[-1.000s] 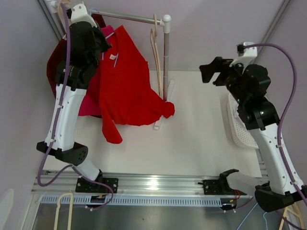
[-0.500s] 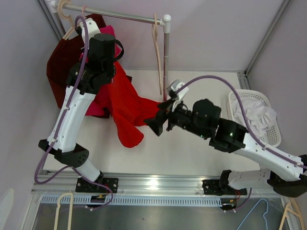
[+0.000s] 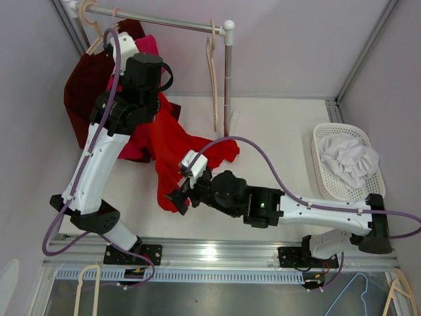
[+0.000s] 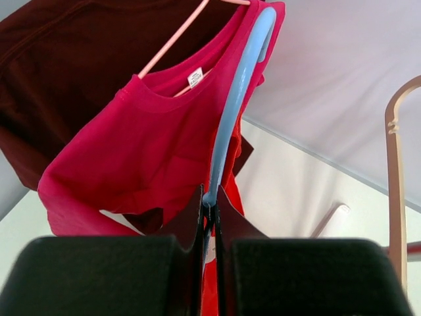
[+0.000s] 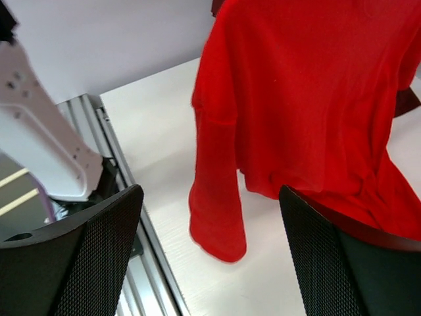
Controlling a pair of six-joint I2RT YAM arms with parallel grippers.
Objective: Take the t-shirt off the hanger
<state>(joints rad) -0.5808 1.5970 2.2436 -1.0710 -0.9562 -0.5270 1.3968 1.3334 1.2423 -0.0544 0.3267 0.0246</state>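
Ok so since half a second back the right arm has swung lower and further out from the clothes rail. The right gripper now sits at the loose sleeve end of the red t-shirt instead of by the rail's post. Left arm has hardly budged.

Room first: a white table boxed in by plain pale walls, with the rail standing across its far left corner. Everything right of the post is bare tabletop until you hit the white basket, which is pushed to the side farthest from the rail and has a white cloth in it. The edge opposite the rail is a metal track where both arms are bolted. The right arm lies stretched along that edge, so the free space is the strip between it and the post.

The t-shirt hangs just in front of the rail on a blue hanger, hem draped out toward the foot of the post. Can't tell whether the hook is on the rail. The left gripper is pinched tight on the base of that hanger's hook. The right one's jaws stand wide, holding nothing, with the sleeve just ahead of them.

On the rail: a dark maroon top at the end away from the post, a pink shirt on a pink hanger beside it, and a bare wooden hanger by the post.
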